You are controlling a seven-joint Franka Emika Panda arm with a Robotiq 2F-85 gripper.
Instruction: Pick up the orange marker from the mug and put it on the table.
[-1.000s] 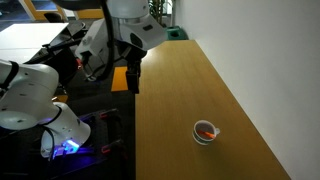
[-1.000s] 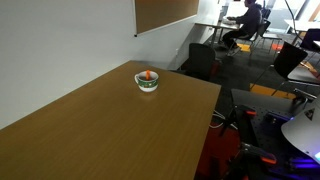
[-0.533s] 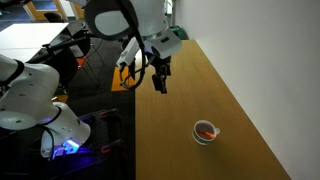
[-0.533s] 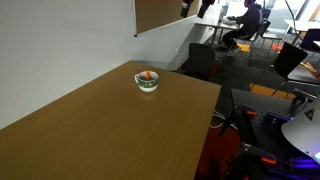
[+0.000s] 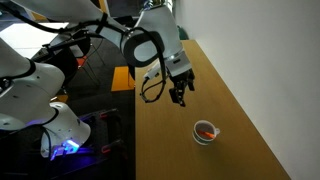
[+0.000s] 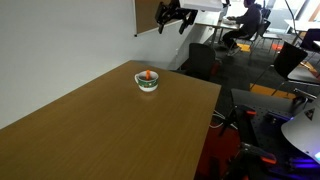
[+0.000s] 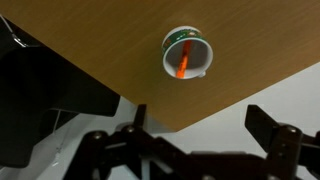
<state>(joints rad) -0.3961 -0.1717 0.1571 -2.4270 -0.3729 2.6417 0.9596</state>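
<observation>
On the long light-brown table (image 5: 165, 135), below and apart from the gripper (image 5: 180, 98), whose jaws the wrist view shows spread wide, sits the small white mug (image 7: 187, 52), green trim clearest from the wrist, with the stubby bright orange marker (image 7: 184, 66) lying slanted inside it.

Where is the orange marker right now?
The orange marker lies inside the mug on the table, near the middle of the table's width in the first exterior view.
</observation>
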